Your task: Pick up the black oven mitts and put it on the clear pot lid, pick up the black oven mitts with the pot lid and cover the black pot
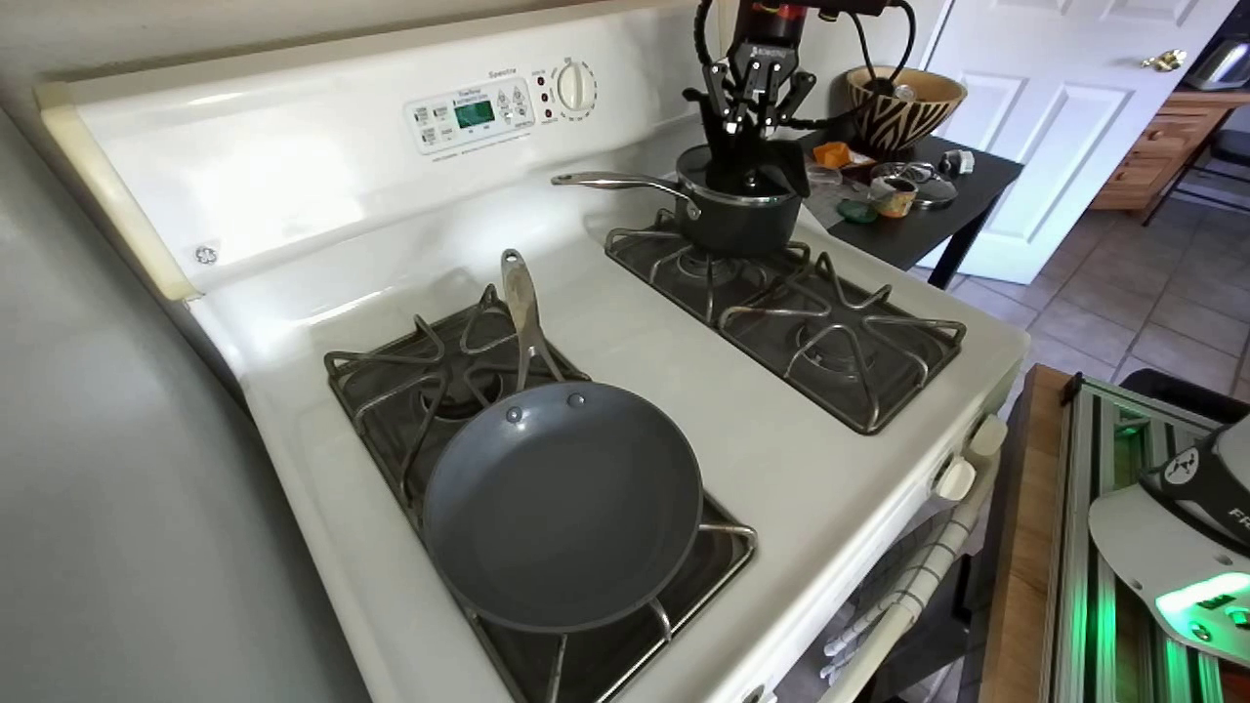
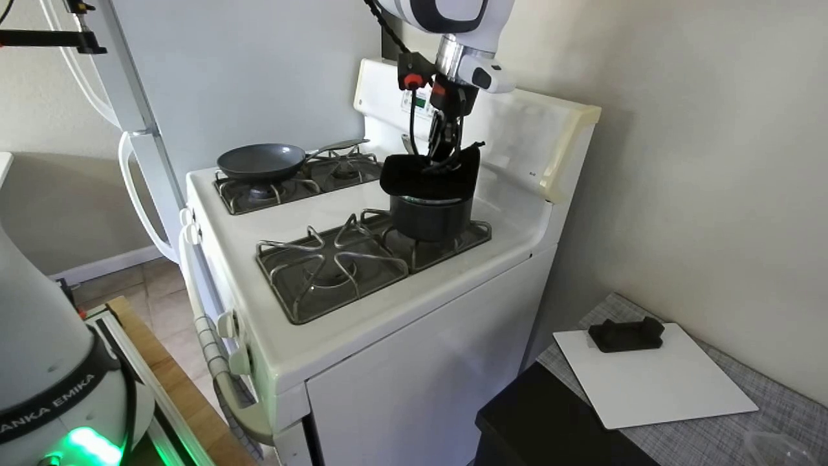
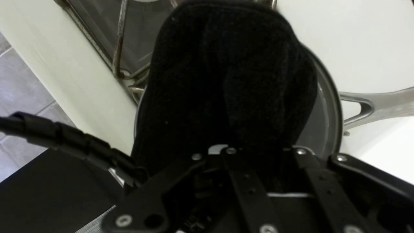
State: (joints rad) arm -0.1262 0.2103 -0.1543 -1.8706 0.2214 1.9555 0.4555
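My black two-finger gripper [image 1: 751,130] is drawn in partway, not tip to tip, with the floppy black cloth oven mitt [image 3: 226,74] pinched near its middle. One flap rises toward the white back panel [image 1: 322,166], the other lies out over the front; a mid-cloth pinch puts padding both sides of a lid handle, which I take to be the point.

Mitt is right over the small deep dark-grey saucepan [image 2: 430,223], overlapping the rim. Pot is upright on a back burner [image 1: 652,259], long silver handle [image 1: 615,180] running along the panel. Probably parked that way to keep it out of my approach. The wide shallow grey frying pan [image 1: 566,508] is on the other side of the white stove [image 1: 684,332], well apart, no clash.

Poor view under the cloth, black on black: can't tell if the grey disc [image 3: 317,129] beside the mitt in the wrist view is a glass lid seated on the pot or bare pot interior, nor whether a handle is in the pinch. A round clear glass lid [image 1: 934,190] with silver handle lies on the black side table [image 1: 988,171]; could be the task's or a spare.

If a lid's under me, I judge this the last step: settle it level, let go, lift straight. Risk: cloth drags the lid off-centre on the way up. If not, mitt goes to the table lid first.
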